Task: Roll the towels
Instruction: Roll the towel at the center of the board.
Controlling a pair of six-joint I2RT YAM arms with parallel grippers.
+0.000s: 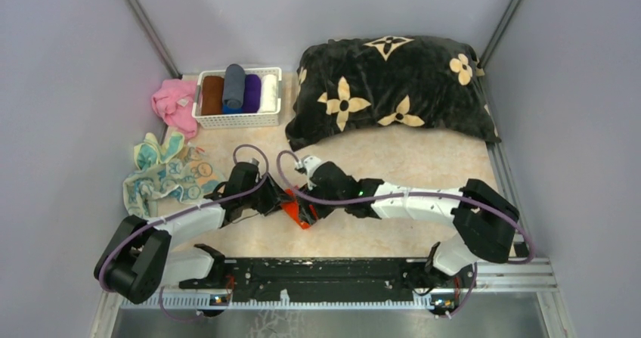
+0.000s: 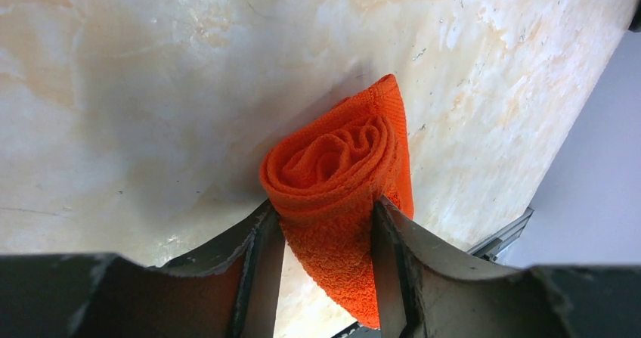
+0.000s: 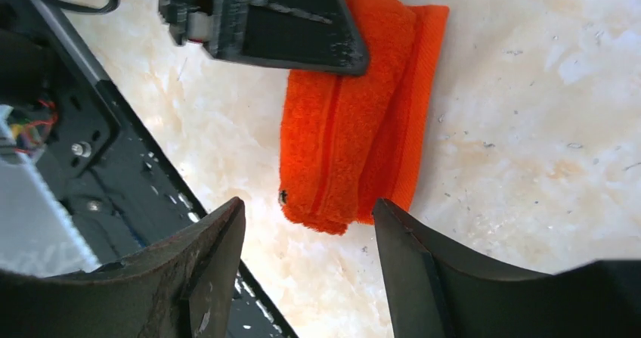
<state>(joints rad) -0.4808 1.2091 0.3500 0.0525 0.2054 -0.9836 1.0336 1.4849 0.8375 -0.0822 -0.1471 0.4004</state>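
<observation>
- Orange towel [image 2: 332, 172], rolled up, sits on bench [image 2: 113, 88], near front, mid.
- L gripper [image 2: 326, 228] jaws squeeze roll's sides so it won't unroll.
- R gripper [image 3: 306, 224] jaws wide apart, holding nothing, towel just ahead.

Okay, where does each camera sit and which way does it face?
Top external: above and behind the bases, looking down at the table; both arms show, meeting at the orange towel.
Left wrist: on the left arm, looking along the left hand, shut on the towel's rolled end.
Right wrist: on the right arm, looking past the open right hand at the towel's side.
Shared: both wrist views show the towel.
</observation>
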